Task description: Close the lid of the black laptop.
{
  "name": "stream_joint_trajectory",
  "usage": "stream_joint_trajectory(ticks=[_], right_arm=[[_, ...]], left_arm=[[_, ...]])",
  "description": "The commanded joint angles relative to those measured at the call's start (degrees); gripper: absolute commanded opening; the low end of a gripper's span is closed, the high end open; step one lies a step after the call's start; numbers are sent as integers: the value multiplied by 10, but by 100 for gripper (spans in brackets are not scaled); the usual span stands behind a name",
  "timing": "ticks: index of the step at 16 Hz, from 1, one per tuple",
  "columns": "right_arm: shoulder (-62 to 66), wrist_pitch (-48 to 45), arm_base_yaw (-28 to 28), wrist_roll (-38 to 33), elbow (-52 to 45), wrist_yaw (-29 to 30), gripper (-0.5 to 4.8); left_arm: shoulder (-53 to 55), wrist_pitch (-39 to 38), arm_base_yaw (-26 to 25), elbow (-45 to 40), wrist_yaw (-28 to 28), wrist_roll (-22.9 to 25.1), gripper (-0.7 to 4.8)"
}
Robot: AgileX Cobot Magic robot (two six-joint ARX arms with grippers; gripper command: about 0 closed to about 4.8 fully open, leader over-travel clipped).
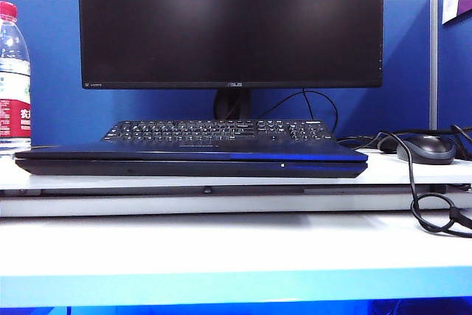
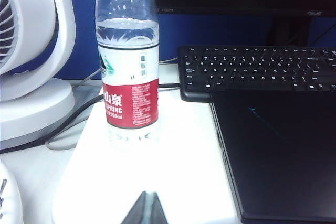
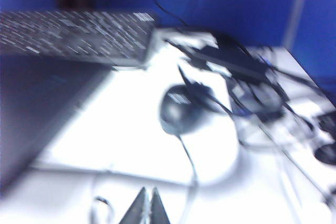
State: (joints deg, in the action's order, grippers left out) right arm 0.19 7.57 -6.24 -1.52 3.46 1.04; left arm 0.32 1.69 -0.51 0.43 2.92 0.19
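Blue partition panels back a white worktop [image 1: 221, 245]. Biggest on it is the ASUS monitor [image 1: 230, 23], dark, standing at the rear on its stand. In front of it lies a separate black keyboard [image 1: 220, 131], and just in front of that the black laptop [image 1: 192, 160], flat across the middle of the worktop. Its lid [image 2: 283, 150] is down on the base, the plain dark back facing up with a bluish sheen; the front edge shows a small light right of centre.

At the far left, a white fan [image 2: 31, 61] stands beside a clear water bottle [image 2: 127, 56] with a red label, upright and near the laptop's left edge. To the right of the laptop sits a dark mouse [image 1: 425, 149] among loose black cables [image 1: 431, 208].

Neither arm shows in the exterior view. The left gripper [image 2: 145, 209] hangs back over the worktop's near side, before the bottle, its jaws closed together. The right gripper [image 3: 146, 208], in a blurred view, sits near the mouse's cable, jaws also pressed together, holding nothing.
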Motion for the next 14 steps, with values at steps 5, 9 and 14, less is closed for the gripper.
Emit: stream_joint_trajectory(ticks=[5, 9, 14], right_arm=[[-1, -52, 9, -9, -30, -26, -1], [-1, -41, 9, -9, -32, -25, -1], [-1, -47, 9, -9, -32, -22, -1]], left_arm=[[-1, 5, 0, 0, -2, -2, -5], [-1, 5, 0, 0, -2, -2, -5], [-1, 5, 0, 0, -2, -2, -5]])
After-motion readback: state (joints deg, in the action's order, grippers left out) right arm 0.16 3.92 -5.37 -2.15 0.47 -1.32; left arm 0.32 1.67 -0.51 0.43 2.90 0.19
